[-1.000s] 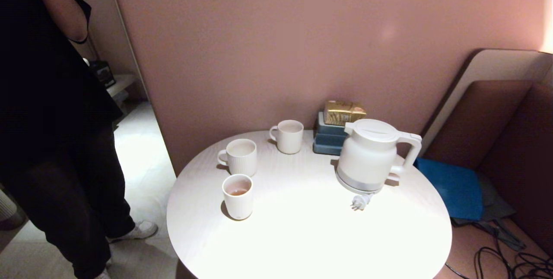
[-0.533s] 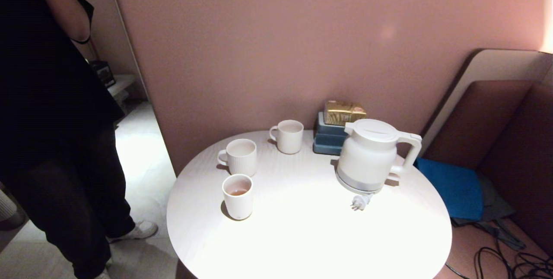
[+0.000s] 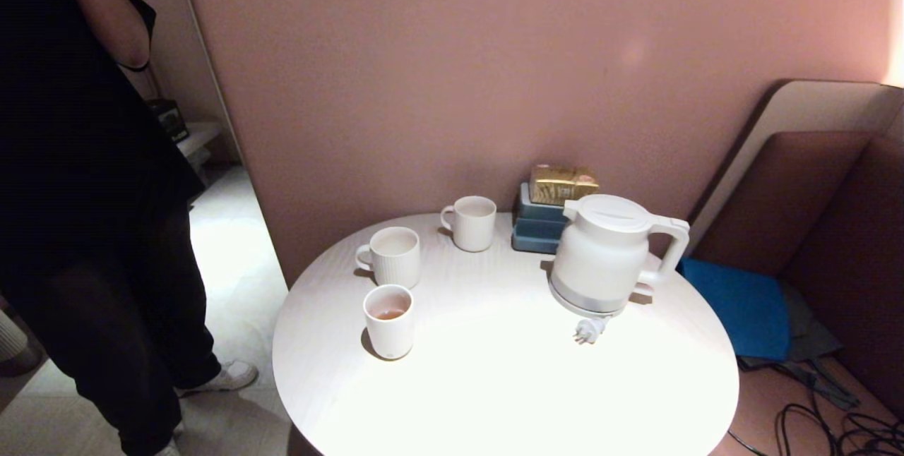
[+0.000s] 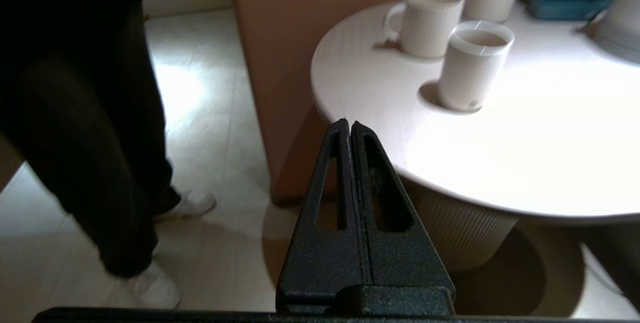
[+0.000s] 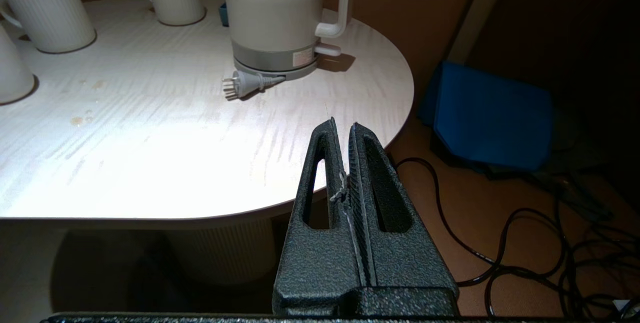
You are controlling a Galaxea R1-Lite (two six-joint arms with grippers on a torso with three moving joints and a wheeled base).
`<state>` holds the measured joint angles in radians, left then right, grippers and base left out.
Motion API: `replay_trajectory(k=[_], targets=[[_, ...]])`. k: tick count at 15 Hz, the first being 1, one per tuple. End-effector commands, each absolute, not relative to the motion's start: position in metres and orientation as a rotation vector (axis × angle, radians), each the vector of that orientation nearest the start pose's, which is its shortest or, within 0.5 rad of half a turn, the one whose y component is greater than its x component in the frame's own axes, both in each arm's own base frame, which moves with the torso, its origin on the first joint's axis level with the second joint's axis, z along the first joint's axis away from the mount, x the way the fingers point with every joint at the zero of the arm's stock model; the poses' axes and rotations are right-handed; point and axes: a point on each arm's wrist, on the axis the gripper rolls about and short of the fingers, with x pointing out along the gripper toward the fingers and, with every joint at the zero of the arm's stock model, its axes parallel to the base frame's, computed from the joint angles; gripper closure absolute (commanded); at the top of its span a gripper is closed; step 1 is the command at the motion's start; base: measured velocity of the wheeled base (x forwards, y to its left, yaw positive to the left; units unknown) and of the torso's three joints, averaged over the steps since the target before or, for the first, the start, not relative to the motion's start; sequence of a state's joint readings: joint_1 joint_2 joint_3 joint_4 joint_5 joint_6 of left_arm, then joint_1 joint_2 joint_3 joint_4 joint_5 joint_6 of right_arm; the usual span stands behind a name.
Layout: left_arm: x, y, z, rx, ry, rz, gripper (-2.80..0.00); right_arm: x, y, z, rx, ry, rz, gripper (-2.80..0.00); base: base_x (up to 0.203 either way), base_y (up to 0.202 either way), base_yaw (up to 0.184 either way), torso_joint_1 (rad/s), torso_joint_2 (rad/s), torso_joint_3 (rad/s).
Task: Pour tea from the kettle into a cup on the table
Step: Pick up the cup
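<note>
Standing on the table [image 3: 494,385], the kettle [image 3: 604,255] shows an unreadable label; both grippers' fingers together

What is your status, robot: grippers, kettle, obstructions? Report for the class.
Left gripper and right gripper shut, empty, short of the table. Kettle upright, untouched. Loose plug lies before it.

At the left edge of the head view, the person [image 3: 78,181] in dark clothes shifts slightly, the raised forearm [image 3: 106,15] nudging a little toward the right.
</note>
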<state>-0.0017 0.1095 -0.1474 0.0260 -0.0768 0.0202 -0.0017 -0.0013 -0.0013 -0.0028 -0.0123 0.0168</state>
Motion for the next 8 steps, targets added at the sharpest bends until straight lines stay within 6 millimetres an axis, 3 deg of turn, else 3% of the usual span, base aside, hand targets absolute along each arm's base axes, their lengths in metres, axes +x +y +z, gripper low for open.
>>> replay_trajectory(k=[1,4,8], targets=[[-0.009,-0.002,0.136,0.017,0.033,-0.09,0.0,-0.023,0.0,0.076,0.017,-0.004,-0.014,0.0,0.0,0.0,0.0,0.0,0.0,0.0],[0.028,-0.003,0.158,0.012,0.106,-0.136,0.0,-0.023,0.0,0.076,0.017,-0.005,-0.014,0.0,0.0,0.0,0.0,0.0,0.0,0.0],[0.099,-0.013,0.155,-0.019,0.336,-0.348,0.0,-0.023,0.0,0.076,0.017,-0.005,-0.014,0.0,0.0,0.0,0.0,0.0,0.0,0.0]])
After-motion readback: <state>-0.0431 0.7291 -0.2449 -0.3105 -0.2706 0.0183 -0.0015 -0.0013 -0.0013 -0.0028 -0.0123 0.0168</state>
